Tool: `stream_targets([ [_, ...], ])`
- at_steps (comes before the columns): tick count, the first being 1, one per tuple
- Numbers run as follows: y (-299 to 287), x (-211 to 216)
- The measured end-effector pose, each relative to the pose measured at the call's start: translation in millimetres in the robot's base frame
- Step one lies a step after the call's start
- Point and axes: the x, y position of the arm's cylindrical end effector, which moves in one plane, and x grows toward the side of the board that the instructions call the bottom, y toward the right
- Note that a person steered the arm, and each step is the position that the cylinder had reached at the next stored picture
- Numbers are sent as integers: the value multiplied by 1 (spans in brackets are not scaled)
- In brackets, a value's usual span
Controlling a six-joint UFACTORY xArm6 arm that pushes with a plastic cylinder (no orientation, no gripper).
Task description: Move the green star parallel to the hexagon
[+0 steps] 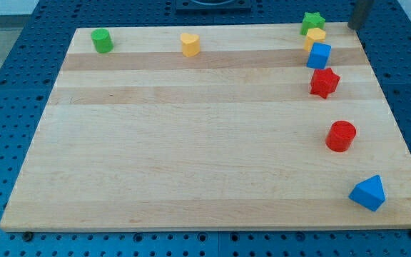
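Observation:
The green star (312,21) sits at the board's top edge on the view's right. The yellow hexagon (315,37) lies just below it, touching or nearly touching it. My tip (352,26) is the lower end of the dark rod at the view's top right. It stands to the right of the green star, apart from it, at the board's top right corner.
A blue cube (319,56), red star (325,83), red cylinder (341,135) and blue triangle (368,193) run down the right side. A yellow heart (190,44) and a green cylinder (102,41) sit near the top edge. The wooden board (191,157) lies on a blue pegboard.

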Motion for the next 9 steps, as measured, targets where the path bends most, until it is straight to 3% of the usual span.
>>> stream_targets([
  [2,-22,-1],
  [4,-112,-1],
  [6,-195,38],
  [9,-212,40],
])
